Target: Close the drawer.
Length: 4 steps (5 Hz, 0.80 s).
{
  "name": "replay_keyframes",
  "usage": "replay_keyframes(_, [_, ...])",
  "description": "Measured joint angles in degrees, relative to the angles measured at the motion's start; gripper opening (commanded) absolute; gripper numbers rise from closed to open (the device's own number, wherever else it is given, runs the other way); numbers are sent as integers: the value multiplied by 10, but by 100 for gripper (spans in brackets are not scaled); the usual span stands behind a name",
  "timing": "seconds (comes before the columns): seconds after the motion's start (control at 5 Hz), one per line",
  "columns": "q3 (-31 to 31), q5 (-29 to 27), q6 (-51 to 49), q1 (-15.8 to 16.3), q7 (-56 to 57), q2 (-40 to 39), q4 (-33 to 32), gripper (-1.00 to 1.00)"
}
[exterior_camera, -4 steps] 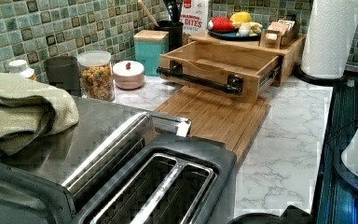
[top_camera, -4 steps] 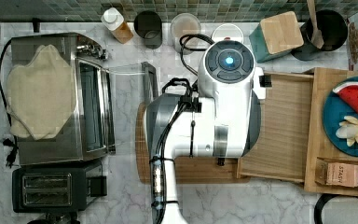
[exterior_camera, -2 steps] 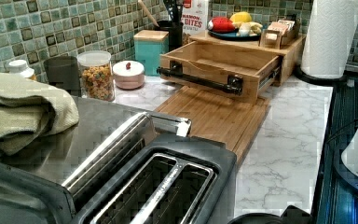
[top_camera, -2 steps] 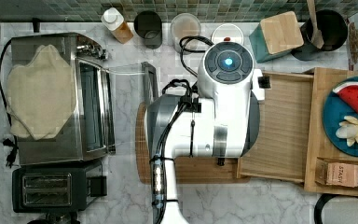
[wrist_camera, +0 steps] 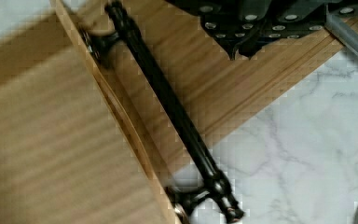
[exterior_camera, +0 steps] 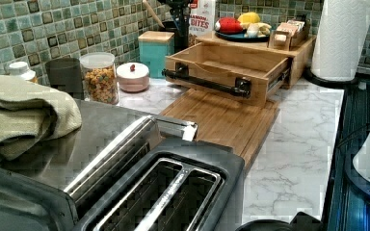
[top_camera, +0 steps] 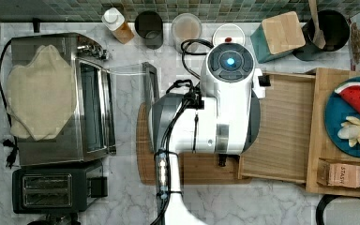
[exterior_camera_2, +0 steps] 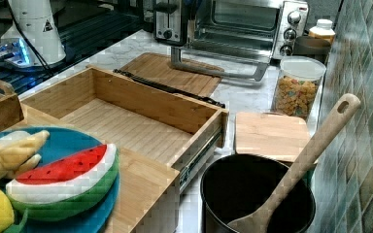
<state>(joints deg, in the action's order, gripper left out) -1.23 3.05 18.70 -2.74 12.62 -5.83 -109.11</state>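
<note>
The drawer (top_camera: 286, 131) of light bamboo is pulled out from its wooden box unit (top_camera: 321, 164), towards the top view's left. Its inside (exterior_camera_2: 126, 126) holds nothing. A black bar handle (exterior_camera: 207, 83) runs across its front wall. In the top view my white arm (top_camera: 225, 112) hangs high over the drawer's front and hides it. The wrist view looks down on the handle (wrist_camera: 168, 107) and the drawer front (wrist_camera: 116, 107), with my gripper (wrist_camera: 243, 46) above the cutting board (wrist_camera: 223, 88), apart from the handle.
A brown cutting board (top_camera: 192, 168) lies in front of the drawer. A toaster oven (top_camera: 65, 93) with its door down and a toaster (top_camera: 51, 190) stand beyond it. Jars (exterior_camera: 99, 77) and a teal box (exterior_camera: 155, 50) line the tiled wall. A plate of toy fruit (top_camera: 351, 117) tops the box unit.
</note>
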Motion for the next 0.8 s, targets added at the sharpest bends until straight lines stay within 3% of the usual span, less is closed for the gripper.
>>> replay_keyframes(0.8, [-2, -9, 121, 0, 141, -36, -59, -100])
